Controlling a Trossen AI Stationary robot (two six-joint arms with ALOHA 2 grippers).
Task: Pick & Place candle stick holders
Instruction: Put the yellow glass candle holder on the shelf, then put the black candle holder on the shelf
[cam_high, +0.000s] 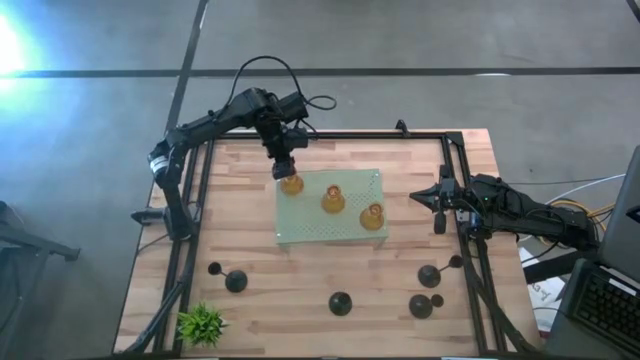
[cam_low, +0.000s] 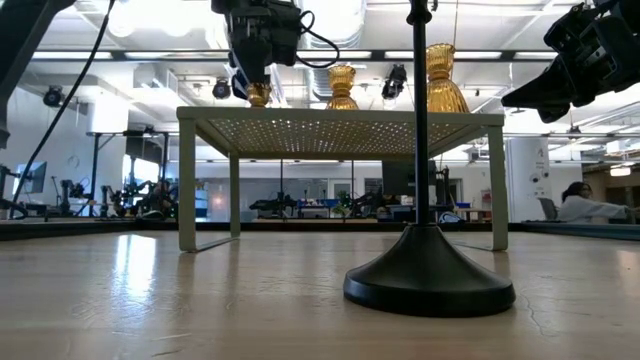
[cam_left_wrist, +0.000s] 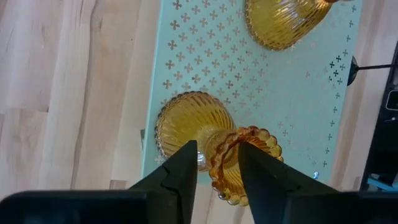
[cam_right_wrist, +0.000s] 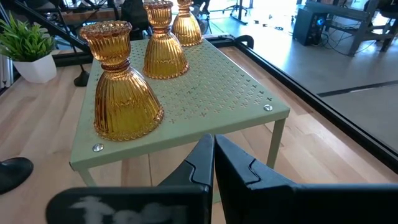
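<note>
A: What shows from above?
B: Three amber holders stand in a diagonal row on the pale green perforated stand (cam_high: 300, 233) on the wooden worktop (cam_high: 260, 200). The left hand (cam_high: 286, 168) is over the one at the stand's corner, the first amber holder (cam_high: 292, 184). The middle amber holder (cam_high: 333, 200) and third amber holder (cam_high: 372, 216) stand free. Four black holders (cam_high: 340, 303) sit along the other edge, near a small plant (cam_high: 201, 323). The right hand (cam_high: 425, 197) waits at the worktop's side.

A: And level with the worktop?
B: A black holder's base sits close up; the amber ones stand atop the stand.

A: The left wrist?
B: Its fingers (cam_left_wrist: 183, 171) straddle the first holder's neck below the scalloped rim, opening around it.

A: The right wrist?
B: Its fingers (cam_right_wrist: 200, 163) are pressed together, clenched on nothing.
</note>
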